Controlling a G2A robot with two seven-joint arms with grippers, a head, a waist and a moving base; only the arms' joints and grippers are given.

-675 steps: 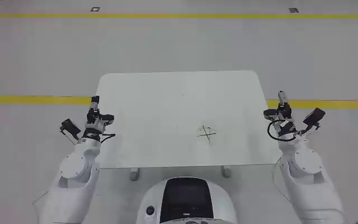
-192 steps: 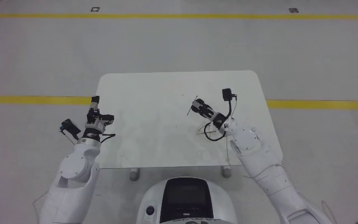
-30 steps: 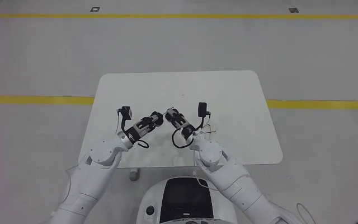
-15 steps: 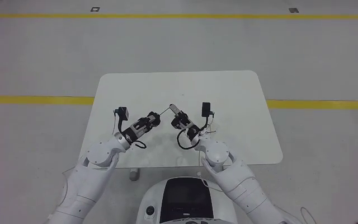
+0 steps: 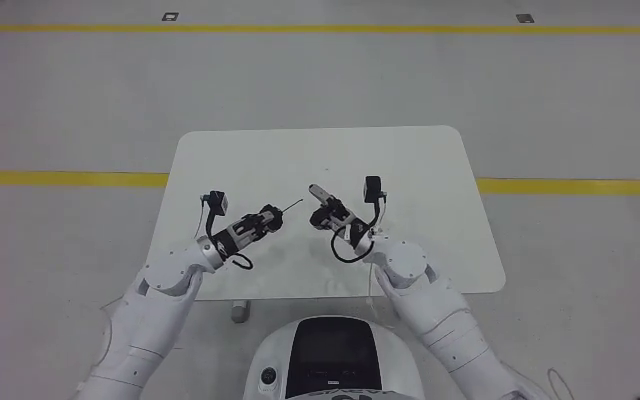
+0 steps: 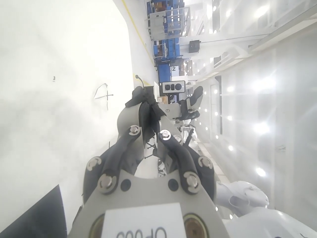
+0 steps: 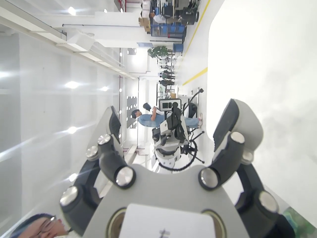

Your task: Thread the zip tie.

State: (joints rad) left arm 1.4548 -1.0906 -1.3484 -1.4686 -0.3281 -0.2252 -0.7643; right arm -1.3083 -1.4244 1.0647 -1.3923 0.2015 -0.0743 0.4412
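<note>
A thin black zip tie [image 5: 292, 207] sticks out of my left gripper [image 5: 272, 214], which is shut on one end of it above the middle of the white table [image 5: 400, 160]. In the left wrist view the tie's [image 6: 140, 81] free end curves up past the shut fingertips [image 6: 146, 105]. My right gripper [image 5: 318, 192] hovers open a short way right of the tie's tip, holding nothing. In the right wrist view its fingers [image 7: 232, 117] stand wide apart, and the left gripper [image 7: 174, 117] with the tie [image 7: 197, 94] faces it from beyond them.
Several loose zip ties [image 6: 102, 95] lie crossed on the table beyond my left gripper. The table's far half and left side are bare. A yellow floor line [image 5: 80, 178] runs past both sides of the table.
The two grippers, nearly touching a second ago, have drawn apart. The right one has moved right and is off the tie; the left one has pulled back left, still holding it.
</note>
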